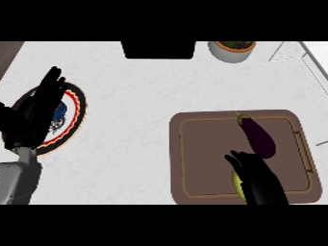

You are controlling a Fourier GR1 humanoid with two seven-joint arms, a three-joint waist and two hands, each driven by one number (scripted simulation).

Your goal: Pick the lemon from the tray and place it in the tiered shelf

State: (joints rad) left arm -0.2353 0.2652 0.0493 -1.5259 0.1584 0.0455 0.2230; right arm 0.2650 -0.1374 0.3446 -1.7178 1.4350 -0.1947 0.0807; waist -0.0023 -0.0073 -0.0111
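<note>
The job is barely under way, as far as I can judge: the lemon (pixel 235 185) is not yet lifted and still lies on the brown tray (pixel 195 158), near its front edge, showing only as a yellow sliver at the left side of the right hand (pixel 260 181). That hand lies over the fruit with its black fingers reaching forward; I cannot tell whether they are curled round the lemon or merely laid on it. Everything remains: the lift, the carry, and the setting down in the white wire tiered shelf (pixel 315 72) at the far right of the counter.

The tray also holds a dark purple eggplant (pixel 258 137), lying just beyond the hand. Over on the left, the left hand (pixel 35 110) rests open with fingers straight, above a round plate (pixel 70 122) with a red and black rim. A potted plant (pixel 232 49) stands at the back.
</note>
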